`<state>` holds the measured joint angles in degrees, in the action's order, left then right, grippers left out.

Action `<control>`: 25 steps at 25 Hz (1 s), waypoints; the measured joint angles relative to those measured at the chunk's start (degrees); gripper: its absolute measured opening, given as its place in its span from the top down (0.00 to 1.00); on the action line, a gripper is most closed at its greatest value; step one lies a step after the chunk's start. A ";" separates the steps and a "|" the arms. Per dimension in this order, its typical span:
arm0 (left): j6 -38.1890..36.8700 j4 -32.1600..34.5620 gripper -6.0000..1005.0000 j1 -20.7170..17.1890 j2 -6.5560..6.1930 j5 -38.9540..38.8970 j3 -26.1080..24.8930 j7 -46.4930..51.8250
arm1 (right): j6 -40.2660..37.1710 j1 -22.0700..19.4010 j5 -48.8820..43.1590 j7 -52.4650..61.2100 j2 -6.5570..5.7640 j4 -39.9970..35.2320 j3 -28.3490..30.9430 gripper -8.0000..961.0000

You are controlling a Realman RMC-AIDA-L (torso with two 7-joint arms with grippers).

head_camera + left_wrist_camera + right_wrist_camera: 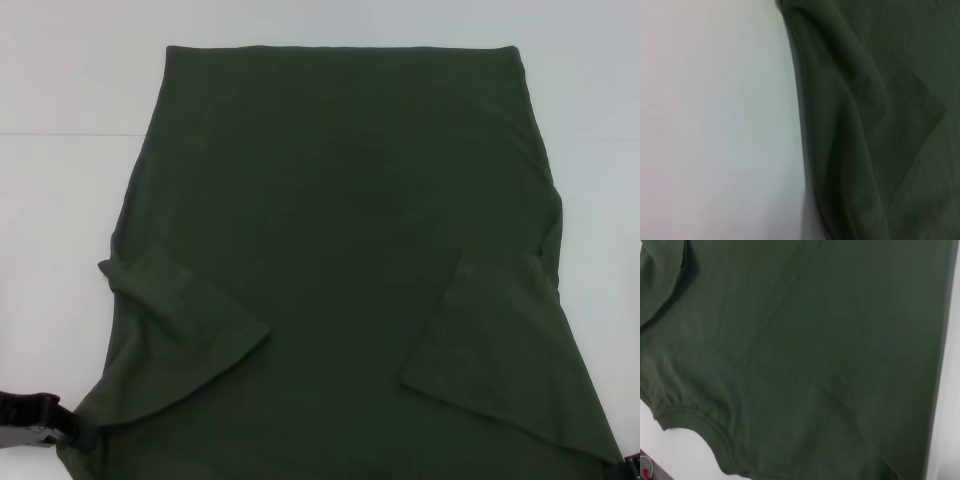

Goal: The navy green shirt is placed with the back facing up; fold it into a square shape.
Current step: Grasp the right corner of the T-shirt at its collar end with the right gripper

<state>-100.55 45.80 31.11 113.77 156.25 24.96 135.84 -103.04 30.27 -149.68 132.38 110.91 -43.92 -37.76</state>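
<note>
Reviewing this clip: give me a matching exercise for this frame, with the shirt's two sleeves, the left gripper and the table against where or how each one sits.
Column one:
1. left sleeve
2. right sleeve
3. left gripper
4. table

Column two:
A. white, bare beyond the far hem
B. folded inward over the shirt on the robot's right side
C. black, at the shirt's near left corner
D. folded inward over the shirt on the robot's left side

Pairs: 1-D, 2-B, 3-C, 4-A
</note>
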 joint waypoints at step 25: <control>0.39 0.00 0.98 -0.07 0.09 -0.08 0.00 -0.01 | 1.12 0.31 0.00 0.01 0.49 -0.02 -1.41 0.10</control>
<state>-100.16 45.79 31.04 113.86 156.18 24.96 135.83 -101.91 30.58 -149.68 132.39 111.40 -43.94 -39.17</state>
